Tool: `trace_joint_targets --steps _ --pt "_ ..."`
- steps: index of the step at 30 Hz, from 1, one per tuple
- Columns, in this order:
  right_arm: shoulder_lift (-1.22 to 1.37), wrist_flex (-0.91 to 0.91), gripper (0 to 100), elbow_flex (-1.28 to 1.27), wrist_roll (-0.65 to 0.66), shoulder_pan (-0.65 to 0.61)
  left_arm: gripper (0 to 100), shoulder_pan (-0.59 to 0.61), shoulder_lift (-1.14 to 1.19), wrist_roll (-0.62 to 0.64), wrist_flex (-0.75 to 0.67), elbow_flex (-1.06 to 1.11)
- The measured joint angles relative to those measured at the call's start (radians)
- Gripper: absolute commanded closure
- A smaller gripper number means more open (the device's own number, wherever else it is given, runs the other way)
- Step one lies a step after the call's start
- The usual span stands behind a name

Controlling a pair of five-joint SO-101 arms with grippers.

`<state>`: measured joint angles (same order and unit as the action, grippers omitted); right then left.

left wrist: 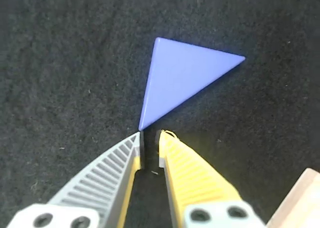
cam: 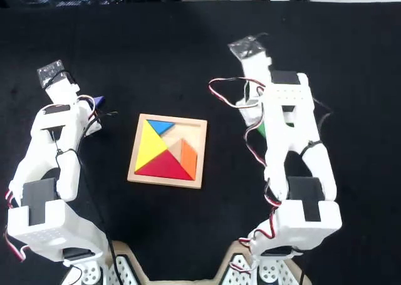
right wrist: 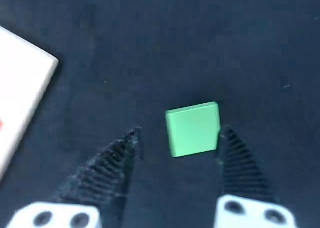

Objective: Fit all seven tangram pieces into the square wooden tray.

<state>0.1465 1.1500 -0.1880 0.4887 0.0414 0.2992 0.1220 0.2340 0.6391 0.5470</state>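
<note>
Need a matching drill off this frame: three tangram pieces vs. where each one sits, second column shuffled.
1 yellow triangle
2 green square
3 violet triangle

A on the black table, at the shut left pincer tips
B inside the tray
C on the black table, between the open right pincer tips

Pairs: 1-B, 2-C, 3-A

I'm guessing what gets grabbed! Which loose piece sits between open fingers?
The green square: it lies between the open fingers of the right gripper. The purple triangle lies past the shut left gripper.
</note>
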Motion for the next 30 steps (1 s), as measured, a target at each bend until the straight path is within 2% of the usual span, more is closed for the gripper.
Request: trace_joint_targets --steps 5,16,26,30 --pt "0.12 -0.032 74.0 0.035 0.02 0.084 93 0.0 0.0 0.0 0.0 0.0" --pt "0.304 0.098 74.2 0.233 0.043 0.078 93 0.0 0.0 0.0 0.0 0.0" --pt "0.321 0.104 74.2 0.239 0.046 0.072 93 0.0 0.0 0.0 0.0 0.0" --pt "0.321 0.104 74.3 0.213 0.118 0.071 93 0.0 0.0 0.0 0.0 0.0"
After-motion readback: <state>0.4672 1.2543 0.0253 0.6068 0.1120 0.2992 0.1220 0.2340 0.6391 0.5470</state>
